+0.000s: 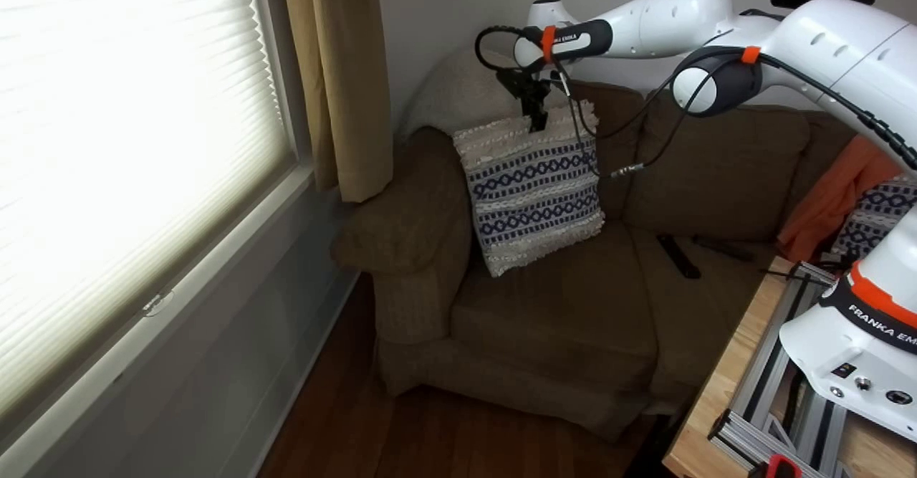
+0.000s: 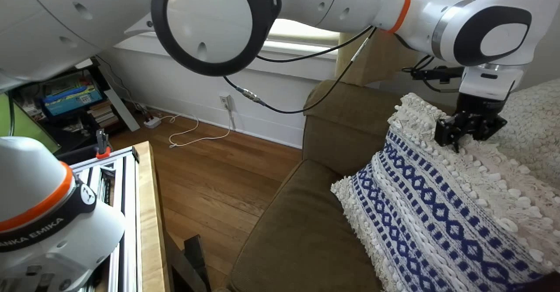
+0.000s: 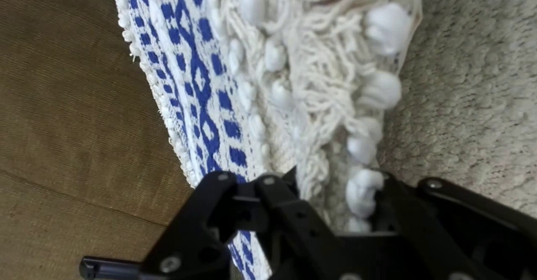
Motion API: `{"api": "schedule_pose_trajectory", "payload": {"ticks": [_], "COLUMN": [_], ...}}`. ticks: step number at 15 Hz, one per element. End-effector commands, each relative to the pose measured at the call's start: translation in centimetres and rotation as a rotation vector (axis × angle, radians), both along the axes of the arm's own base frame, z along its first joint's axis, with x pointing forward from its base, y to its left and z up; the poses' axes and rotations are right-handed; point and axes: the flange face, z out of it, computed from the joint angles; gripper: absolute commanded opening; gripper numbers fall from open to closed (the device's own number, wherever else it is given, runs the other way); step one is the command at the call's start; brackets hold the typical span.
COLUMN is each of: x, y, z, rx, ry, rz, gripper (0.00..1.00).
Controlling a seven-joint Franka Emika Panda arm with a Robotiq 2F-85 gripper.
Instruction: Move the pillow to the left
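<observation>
- Pillow (image 1: 536,195) leans tilted on the sofa (image 1: 559,327), beside the armrest (image 1: 401,223); its weight could pull it loose, we judge, since the top edge is shaggy, yielding white knit above blue geometric bands.
- There we see the end effector (image 3: 339,187) pinching it.
- Dragging sideways, we could snag pompoms on the sofa's fine-ribbed brown fabric or disturb the rounded, nubby pale cushion (image 1: 458,94) behind.

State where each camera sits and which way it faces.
An exterior view, set back, faces the sofa beside the window; arm spans picture's upper right.
An exterior view, close to the arm, looks toward the window and down on the pillow; base shows too.
Wrist view, mounted at the arm's end, looks past the end effector onto the pillow's fringe.
Both exterior views share arm, base, sofa, window, pillow.
</observation>
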Motion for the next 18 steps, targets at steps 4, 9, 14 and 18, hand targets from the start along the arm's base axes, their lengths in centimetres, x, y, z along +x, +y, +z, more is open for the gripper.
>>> {"api": "schedule_pose_trajectory", "payload": {"ticks": [4, 9, 14, 18], "x": [-1.6, -3.9, -8.1, -12.4], "y": [-0.1, -1.3, -2.9, -3.6], "z": [5.7, 6.2, 7.4, 9.3], "rx": [0.033, -0.022, -0.139, -0.248], "ry": [-0.059, -0.109, -0.064, 0.013], "rz": [-0.122, -0.265, -0.352, -0.394], "gripper": [0.05, 0.05, 0.05, 0.05]}}
